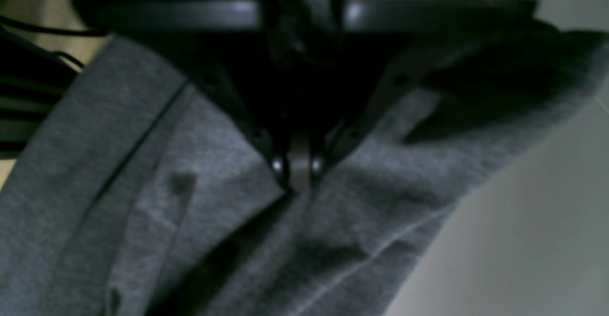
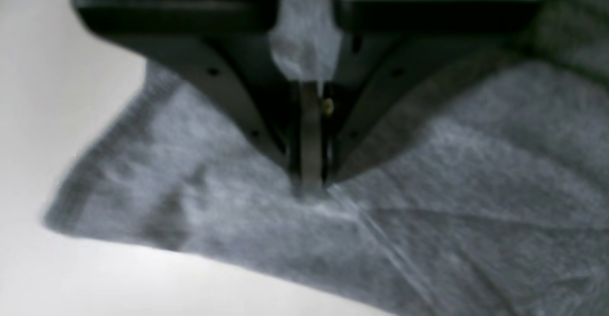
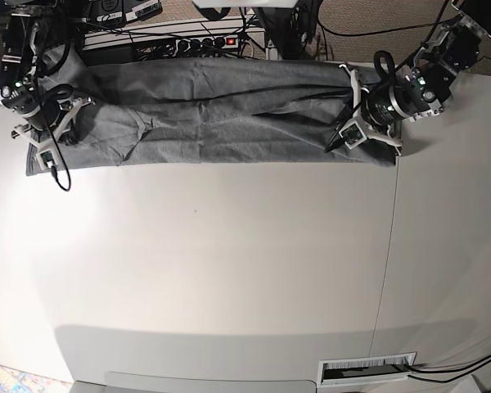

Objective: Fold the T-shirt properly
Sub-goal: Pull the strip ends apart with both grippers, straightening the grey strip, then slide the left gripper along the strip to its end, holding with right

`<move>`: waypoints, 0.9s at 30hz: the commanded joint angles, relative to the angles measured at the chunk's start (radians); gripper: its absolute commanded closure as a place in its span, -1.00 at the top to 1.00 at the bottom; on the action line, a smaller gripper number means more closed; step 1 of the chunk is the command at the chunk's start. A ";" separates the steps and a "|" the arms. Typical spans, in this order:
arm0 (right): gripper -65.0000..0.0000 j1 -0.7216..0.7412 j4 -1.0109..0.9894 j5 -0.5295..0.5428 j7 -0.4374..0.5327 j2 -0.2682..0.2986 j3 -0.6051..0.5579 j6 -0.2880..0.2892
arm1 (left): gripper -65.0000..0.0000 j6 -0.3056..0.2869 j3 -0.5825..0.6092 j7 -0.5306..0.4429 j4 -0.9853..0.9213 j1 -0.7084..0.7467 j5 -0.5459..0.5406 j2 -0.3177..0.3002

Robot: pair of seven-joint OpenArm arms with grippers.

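The T-shirt (image 3: 213,115) is stretched as a long band across the far edge of the white desk (image 3: 229,270), towards 12 o'clock in the base view. The left tool (image 1: 299,173) is clamped on the cloth at the band's 3 o'clock end, its jaws drawn together with fabric bunched between them. The right tool (image 2: 311,182) is clamped on the 9 o'clock end, jaws likewise together on a fold of grey cloth.
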 commanded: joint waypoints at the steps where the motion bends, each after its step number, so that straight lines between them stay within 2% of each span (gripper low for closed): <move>1: -1.00 0.018 -0.005 0.006 0.023 0.020 -0.010 -0.003 | -1.00 0.010 0.000 0.101 -0.019 0.009 0.061 -0.014; 5: -1.00 0.085 -0.115 0.005 0.035 0.020 -0.095 -0.003 | -1.00 0.050 0.000 0.101 -0.019 0.009 0.065 -0.014; 11: -1.00 0.228 -0.302 0.006 0.048 0.019 -0.202 -0.003 | -1.00 0.054 0.000 0.074 -0.021 0.008 0.119 -0.014; 15: -1.00 0.311 -0.350 0.006 0.053 0.019 -0.244 -0.003 | -1.00 0.096 0.000 0.021 -0.055 -0.018 0.154 -0.014; 20: -1.00 0.374 -0.355 0.005 0.070 0.019 -0.261 -0.003 | -1.00 0.098 0.000 -0.014 -0.118 -0.106 0.159 -0.014; 23: -1.00 0.389 -0.355 0.002 0.067 0.019 -0.261 -0.004 | -1.00 0.098 0.000 0.010 -0.126 -0.150 0.152 -0.015; 27: -1.00 0.391 -0.355 0.002 0.067 0.019 -0.261 -0.004 | -1.00 0.097 0.000 0.096 -0.088 -0.191 0.034 -0.018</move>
